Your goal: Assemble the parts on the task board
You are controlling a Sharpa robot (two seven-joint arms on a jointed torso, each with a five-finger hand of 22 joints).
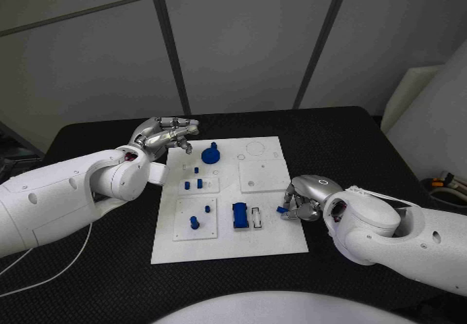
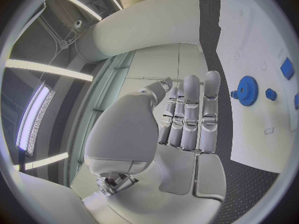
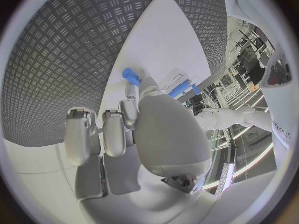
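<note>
— What's the surface like, and the room behind it?

— A black table [image 1: 360,145] with a raised tread pattern, seen close in the right wrist view. Pale grey wall panels with dark seams stand behind it. The white task board [image 1: 282,233] lies in the middle, its long side running away from the robot.

— Where are the parts, and how do they point?

— A blue gear [image 1: 211,154] sits near the far end, a knob on it. Small blue pegs [image 1: 195,183] stand upright on a raised plate at mid-board, and more pegs [image 1: 198,221] stand on the near-left plate. A blue block [image 1: 238,214] lies beside those, its long axis along the board's length.

— And the hands?

— The left hand [image 1: 167,134] hangs over the board's far-left corner, holding nothing; the left wrist view shows its fingers [image 2: 191,112] straight and pressed side by side. The right hand [image 1: 304,199] hovers over the board's right edge, fingers curled, pinching a short blue peg [image 3: 131,76] at its fingertips. That peg seems to point in toward the board, and from the head camera its blue end is in plain view.
</note>
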